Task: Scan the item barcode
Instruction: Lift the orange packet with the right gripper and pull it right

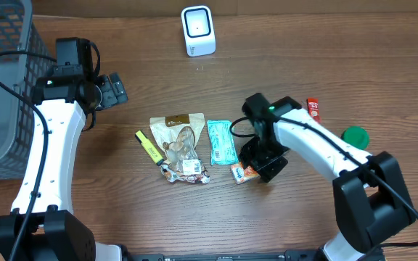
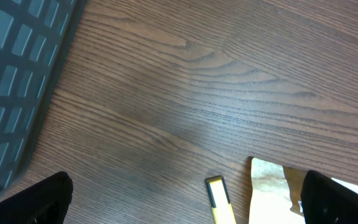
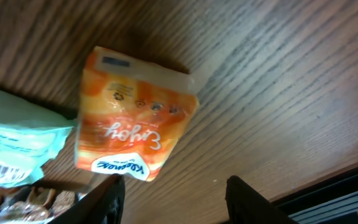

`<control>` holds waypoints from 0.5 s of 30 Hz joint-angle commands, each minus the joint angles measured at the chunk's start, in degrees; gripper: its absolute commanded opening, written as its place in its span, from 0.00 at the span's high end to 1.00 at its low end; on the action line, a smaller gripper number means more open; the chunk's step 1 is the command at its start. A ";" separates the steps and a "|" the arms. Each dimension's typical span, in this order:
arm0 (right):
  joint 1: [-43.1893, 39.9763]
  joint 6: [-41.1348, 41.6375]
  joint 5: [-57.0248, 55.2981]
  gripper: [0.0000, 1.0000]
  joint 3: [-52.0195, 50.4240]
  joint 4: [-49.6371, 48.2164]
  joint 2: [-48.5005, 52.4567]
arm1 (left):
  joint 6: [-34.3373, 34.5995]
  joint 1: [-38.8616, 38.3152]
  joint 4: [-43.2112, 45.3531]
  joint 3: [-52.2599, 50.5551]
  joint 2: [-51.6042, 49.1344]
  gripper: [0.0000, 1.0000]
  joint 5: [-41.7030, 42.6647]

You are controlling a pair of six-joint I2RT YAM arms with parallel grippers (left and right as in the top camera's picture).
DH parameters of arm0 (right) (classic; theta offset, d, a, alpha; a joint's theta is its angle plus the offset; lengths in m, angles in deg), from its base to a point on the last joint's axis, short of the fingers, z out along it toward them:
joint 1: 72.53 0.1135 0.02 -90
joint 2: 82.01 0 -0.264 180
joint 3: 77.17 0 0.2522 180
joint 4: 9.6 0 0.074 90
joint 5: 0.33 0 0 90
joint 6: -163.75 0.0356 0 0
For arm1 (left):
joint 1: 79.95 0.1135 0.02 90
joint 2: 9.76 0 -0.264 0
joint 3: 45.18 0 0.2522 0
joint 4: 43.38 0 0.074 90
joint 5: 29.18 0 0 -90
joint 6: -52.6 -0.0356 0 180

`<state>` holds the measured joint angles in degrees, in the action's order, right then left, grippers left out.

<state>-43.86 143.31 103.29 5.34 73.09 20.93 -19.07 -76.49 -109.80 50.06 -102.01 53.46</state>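
Observation:
The white scanner stands at the table's far middle. A small orange packet, printed "Enjoy", lies flat on the wood, and no barcode shows on it. My right gripper hovers open just over its near end. The packet's white corner sits by the left finger, and only bare wood lies between the jaws. My left gripper hangs wide open and empty, above the table to the upper left of the pile.
A teal packet with a barcode lies beside the orange one. Left of it are a brown snack bag and a yellow bar. A red item and green lid sit at right, a grey basket at left.

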 commanded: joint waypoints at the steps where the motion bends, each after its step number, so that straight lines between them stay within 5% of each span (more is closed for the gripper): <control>1: 2.80 5.90 -3.61 0.48 -0.20 -0.04 -0.07 | 0.55 -0.15 0.02 0.66 0.74 0.00 -0.55; 9: 7.02 15.98 -9.31 0.54 -1.73 -1.07 -0.07 | 0.55 -0.15 0.02 0.66 0.74 0.00 -0.55; 15: 6.95 15.98 -10.67 0.55 -7.78 -10.14 -0.07 | 0.55 -0.15 0.02 0.66 0.74 0.00 -0.55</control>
<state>-37.13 157.39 95.14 0.14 65.13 21.01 -19.07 -76.49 -109.80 50.06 -102.01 53.46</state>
